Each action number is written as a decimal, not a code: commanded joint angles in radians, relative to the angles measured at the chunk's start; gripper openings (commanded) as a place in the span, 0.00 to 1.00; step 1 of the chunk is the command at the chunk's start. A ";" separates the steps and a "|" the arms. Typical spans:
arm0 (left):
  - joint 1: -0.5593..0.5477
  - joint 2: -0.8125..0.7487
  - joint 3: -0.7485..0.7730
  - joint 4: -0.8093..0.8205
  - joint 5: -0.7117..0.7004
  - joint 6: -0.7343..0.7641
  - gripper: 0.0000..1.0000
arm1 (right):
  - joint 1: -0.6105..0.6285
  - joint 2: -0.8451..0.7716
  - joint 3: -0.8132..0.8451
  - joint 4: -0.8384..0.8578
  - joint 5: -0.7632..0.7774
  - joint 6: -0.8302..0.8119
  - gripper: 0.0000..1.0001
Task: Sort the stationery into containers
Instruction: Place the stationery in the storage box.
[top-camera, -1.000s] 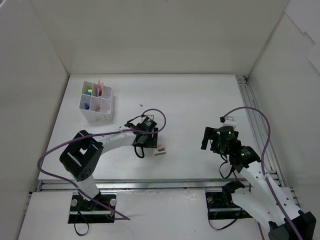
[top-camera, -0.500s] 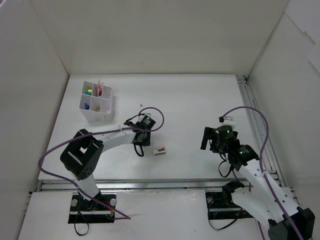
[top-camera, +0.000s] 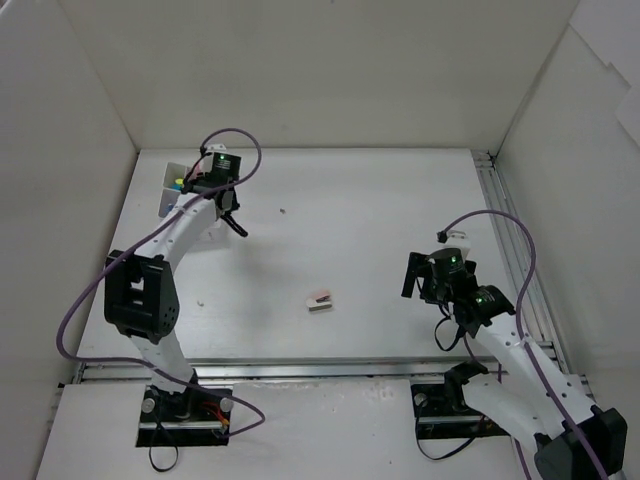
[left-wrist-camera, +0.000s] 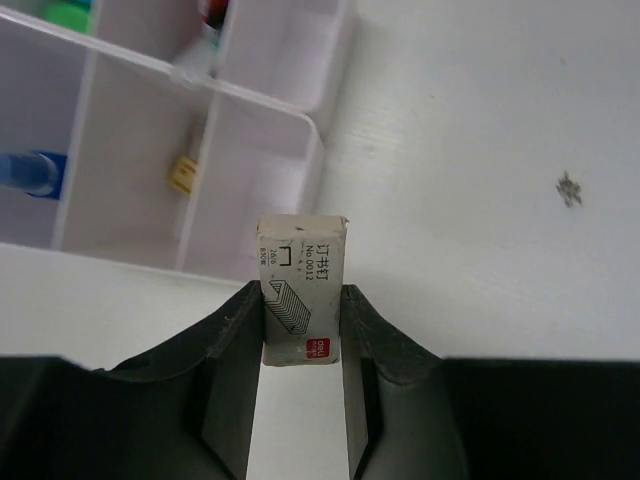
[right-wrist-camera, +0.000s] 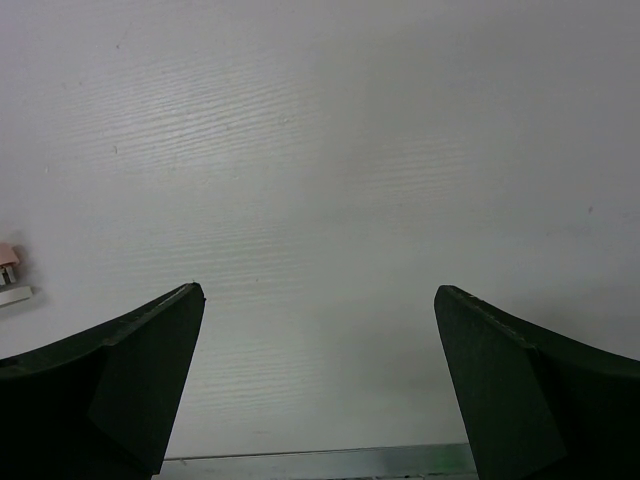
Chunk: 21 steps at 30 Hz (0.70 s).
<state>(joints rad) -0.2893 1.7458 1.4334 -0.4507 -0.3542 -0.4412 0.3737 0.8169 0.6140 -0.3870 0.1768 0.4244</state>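
Note:
My left gripper (left-wrist-camera: 303, 297) is shut on a small white printed box (left-wrist-camera: 303, 255) with a red logo, held upright between the jaws. It hangs just off the near right corner of the white grid container (left-wrist-camera: 310, 130). The compartments hold a blue-capped tube (left-wrist-camera: 25, 172), a small beige eraser (left-wrist-camera: 183, 172), a green highlighter (left-wrist-camera: 65, 12) and a red pen (left-wrist-camera: 212, 12). In the top view my left gripper (top-camera: 218, 192) covers much of the container (top-camera: 170, 200). A pink-and-white stapler (top-camera: 319, 301) lies mid-table. My right gripper (right-wrist-camera: 320, 300) stands open over bare table.
The pink stapler's edge (right-wrist-camera: 8, 270) shows at the far left of the right wrist view. A tiny white scrap (top-camera: 201, 299) lies near the left arm. A dark speck (top-camera: 282, 210) marks the table. White walls enclose the table, and a metal rail (top-camera: 505, 240) runs along its right side.
My left arm has swung from mid-table up and left to the container, with its jaws shut on the white box. The pink stapler and the right arm have stayed put.

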 joint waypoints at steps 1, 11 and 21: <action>0.076 0.038 0.135 -0.049 -0.084 0.087 0.05 | -0.006 0.044 0.058 0.020 0.043 -0.009 0.98; 0.121 0.143 0.228 -0.069 -0.097 0.170 0.18 | -0.010 0.117 0.086 0.020 0.067 -0.015 0.98; 0.139 0.130 0.194 -0.056 -0.028 0.151 0.54 | -0.010 0.085 0.079 0.020 0.064 -0.018 0.98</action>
<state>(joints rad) -0.1608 1.9354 1.6291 -0.5301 -0.4046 -0.2932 0.3725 0.9211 0.6544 -0.3862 0.2062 0.4149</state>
